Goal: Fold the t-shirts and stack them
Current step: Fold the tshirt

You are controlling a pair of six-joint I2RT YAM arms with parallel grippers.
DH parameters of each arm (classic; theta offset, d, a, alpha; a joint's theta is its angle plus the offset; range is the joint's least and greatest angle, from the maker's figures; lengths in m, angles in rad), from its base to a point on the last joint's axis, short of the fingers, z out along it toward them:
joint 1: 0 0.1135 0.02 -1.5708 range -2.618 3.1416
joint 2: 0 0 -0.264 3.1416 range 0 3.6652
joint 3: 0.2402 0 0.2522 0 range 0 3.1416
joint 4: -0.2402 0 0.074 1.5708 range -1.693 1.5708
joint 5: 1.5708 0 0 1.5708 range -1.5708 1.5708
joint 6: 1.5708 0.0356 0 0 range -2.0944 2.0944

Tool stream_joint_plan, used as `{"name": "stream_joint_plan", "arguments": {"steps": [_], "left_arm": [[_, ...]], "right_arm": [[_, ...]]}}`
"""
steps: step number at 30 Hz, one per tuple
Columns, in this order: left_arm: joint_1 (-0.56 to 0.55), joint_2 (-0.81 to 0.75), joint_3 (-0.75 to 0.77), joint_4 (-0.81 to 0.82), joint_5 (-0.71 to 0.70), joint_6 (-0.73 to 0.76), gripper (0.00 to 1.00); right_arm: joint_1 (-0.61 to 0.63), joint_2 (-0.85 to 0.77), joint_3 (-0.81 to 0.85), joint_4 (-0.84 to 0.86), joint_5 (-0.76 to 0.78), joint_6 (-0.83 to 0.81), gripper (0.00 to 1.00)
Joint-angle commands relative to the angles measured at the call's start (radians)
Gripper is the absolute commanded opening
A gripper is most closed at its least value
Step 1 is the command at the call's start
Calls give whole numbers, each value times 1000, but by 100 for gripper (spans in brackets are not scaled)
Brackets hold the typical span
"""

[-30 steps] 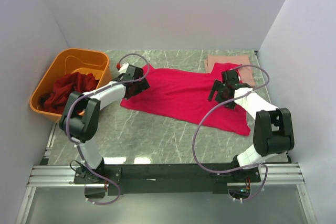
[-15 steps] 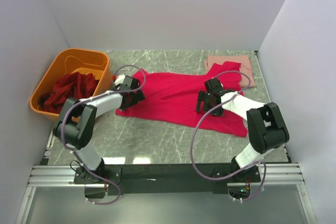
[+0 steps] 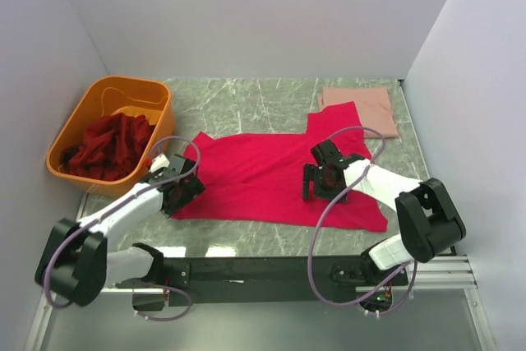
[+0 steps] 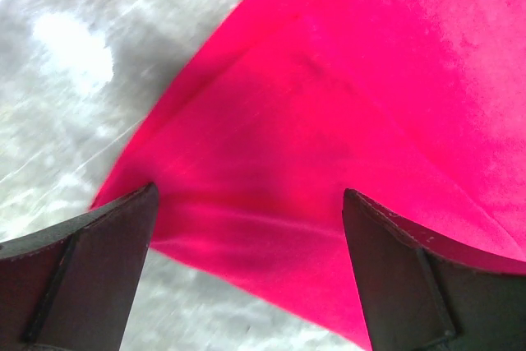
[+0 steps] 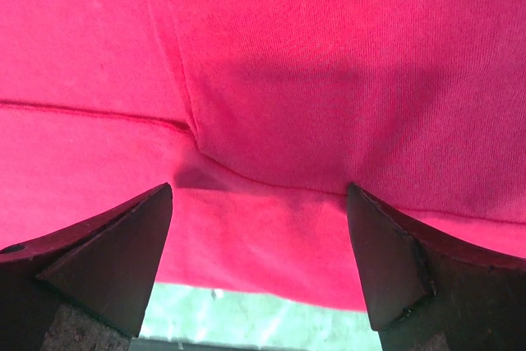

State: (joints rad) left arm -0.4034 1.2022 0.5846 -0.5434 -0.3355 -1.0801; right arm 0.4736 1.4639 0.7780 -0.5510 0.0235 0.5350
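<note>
Locate the crimson-pink t-shirt (image 3: 263,174) spread flat mid-table, its near hem close to the front edge of the marble table (image 3: 246,96), with bare surface behind it and to its left. Note the left gripper (image 3: 179,189) at the shirt's left corner and the right gripper (image 3: 319,180) over its right half, both released (fingers wide apart in each wrist view, cloth beneath). Find the salmon-pink t-shirt (image 3: 362,106) folded at the far right corner, just beside the crimson sleeve. Check the orange tub (image 3: 82,125) at far left, with maroon t-shirts (image 3: 107,144) heaped inside. Read seam and hem in the right wrist view; see tub and salmon-pink shirt from above only.
</note>
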Motion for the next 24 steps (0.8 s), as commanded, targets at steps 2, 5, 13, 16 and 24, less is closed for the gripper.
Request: {"name": "stream_joint_plan", "arguments": {"steps": [2, 5, 13, 16, 24], "left_arm": [[-3, -96, 3, -72, 6, -23, 100], [-3, -112, 56, -113, -10, -17, 99], [5, -93, 115, -331, -97, -173, 99], [31, -108, 83, -326, -76, -192, 99], [81, -52, 8, -254, 9, -167, 77]], "right_arm": [[7, -56, 1, -138, 22, 22, 93], [3, -79, 56, -142, 59, 23, 93], [-93, -166, 58, -112, 53, 56, 94], [-183, -210, 34, -96, 21, 51, 94], [-331, -283, 0, -112, 41, 25, 94]]}}
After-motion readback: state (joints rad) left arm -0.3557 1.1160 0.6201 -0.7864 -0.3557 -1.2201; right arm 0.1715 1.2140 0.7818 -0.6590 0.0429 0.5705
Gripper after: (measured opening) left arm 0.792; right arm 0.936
